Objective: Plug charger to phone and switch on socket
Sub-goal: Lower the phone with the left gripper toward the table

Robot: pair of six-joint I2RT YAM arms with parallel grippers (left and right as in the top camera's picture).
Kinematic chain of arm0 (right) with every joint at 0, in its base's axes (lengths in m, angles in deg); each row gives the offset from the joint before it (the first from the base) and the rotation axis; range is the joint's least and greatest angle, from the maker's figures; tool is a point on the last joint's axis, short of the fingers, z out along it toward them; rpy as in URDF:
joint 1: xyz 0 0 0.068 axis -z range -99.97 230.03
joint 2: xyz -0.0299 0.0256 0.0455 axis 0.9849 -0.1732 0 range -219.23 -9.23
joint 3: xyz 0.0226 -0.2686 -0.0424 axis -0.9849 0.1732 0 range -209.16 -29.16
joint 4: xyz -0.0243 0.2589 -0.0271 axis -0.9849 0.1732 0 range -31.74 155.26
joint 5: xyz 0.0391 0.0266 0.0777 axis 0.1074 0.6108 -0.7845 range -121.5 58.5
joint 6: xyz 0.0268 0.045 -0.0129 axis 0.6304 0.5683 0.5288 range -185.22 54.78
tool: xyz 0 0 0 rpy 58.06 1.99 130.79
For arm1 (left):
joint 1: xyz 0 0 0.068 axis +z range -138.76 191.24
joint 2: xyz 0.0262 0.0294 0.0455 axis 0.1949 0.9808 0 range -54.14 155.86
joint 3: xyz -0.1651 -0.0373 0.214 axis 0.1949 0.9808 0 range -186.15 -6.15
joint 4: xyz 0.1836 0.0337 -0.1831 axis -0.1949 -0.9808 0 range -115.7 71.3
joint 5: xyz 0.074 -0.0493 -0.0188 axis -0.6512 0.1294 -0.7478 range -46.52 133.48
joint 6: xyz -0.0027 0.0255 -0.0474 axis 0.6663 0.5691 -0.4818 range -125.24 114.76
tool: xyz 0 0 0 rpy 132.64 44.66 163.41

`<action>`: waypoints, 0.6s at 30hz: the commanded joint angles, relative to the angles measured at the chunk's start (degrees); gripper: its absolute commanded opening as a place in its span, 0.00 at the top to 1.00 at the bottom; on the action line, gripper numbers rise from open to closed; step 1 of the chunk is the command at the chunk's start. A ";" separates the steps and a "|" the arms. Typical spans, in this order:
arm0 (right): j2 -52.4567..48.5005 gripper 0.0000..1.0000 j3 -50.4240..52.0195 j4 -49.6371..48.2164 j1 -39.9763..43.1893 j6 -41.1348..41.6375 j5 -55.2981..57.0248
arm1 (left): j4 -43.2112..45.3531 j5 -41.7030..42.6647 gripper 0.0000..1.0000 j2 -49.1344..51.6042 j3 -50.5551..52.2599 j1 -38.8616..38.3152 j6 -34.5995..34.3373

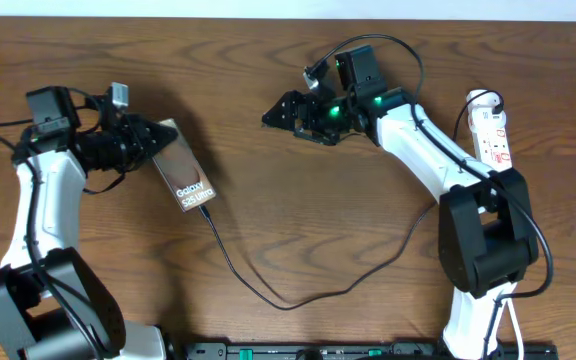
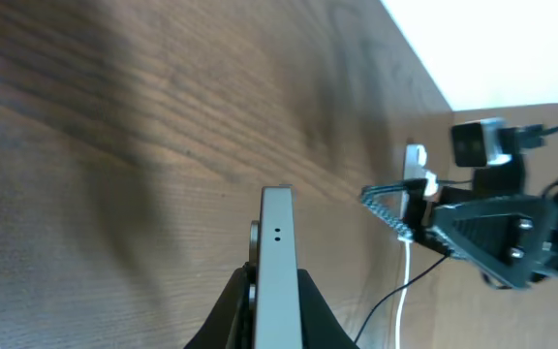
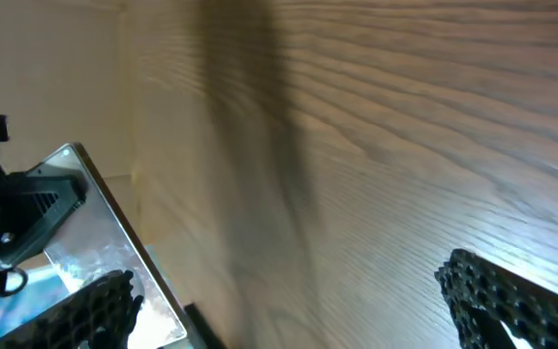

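Observation:
The phone (image 1: pixel 184 172), bronze with "Galaxy S25 Ultra" text, is held tilted in the air at the left. My left gripper (image 1: pixel 161 145) is shut on its upper end. In the left wrist view the phone's grey edge (image 2: pixel 277 254) is clamped between the fingers (image 2: pixel 277 296). The charger's thin black cable (image 1: pixel 268 298) runs from the phone's lower end (image 1: pixel 207 212) in a loop toward the right arm. Its dark tip (image 3: pixel 198 327) sits at the phone's corner (image 3: pixel 100 237). My right gripper (image 1: pixel 282 110) is open and empty, right of the phone (image 3: pixel 298 310). The white socket strip (image 1: pixel 492 128) lies at the far right.
The strip's white cord (image 2: pixel 404 291) runs down the right side of the table, and the right arm (image 1: pixel 438 165) stretches over the wood between strip and phone. The table's back edge meets a white wall (image 2: pixel 511 48). A dark rail (image 1: pixel 368 350) lines the front edge.

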 commanded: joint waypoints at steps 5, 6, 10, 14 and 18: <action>3.30 0.01 -0.37 4.70 1.77 -0.20 3.96 | 0.04 -2.10 0.92 5.81 -0.46 -4.66 0.55; 3.39 0.02 -0.37 6.08 1.77 -0.22 5.77 | 0.11 -2.91 0.93 6.88 -0.46 -5.40 0.55; 3.58 0.01 -0.37 8.72 1.77 -1.22 8.79 | 0.09 -3.91 0.93 9.84 -0.46 -6.95 0.55; 3.58 0.02 -0.37 9.18 1.77 -1.29 9.05 | -0.15 -7.39 0.93 10.64 -0.46 -7.63 0.55; 3.58 0.02 -0.37 9.70 1.77 -1.36 9.51 | -1.03 -8.39 0.93 10.64 -0.46 -8.24 0.55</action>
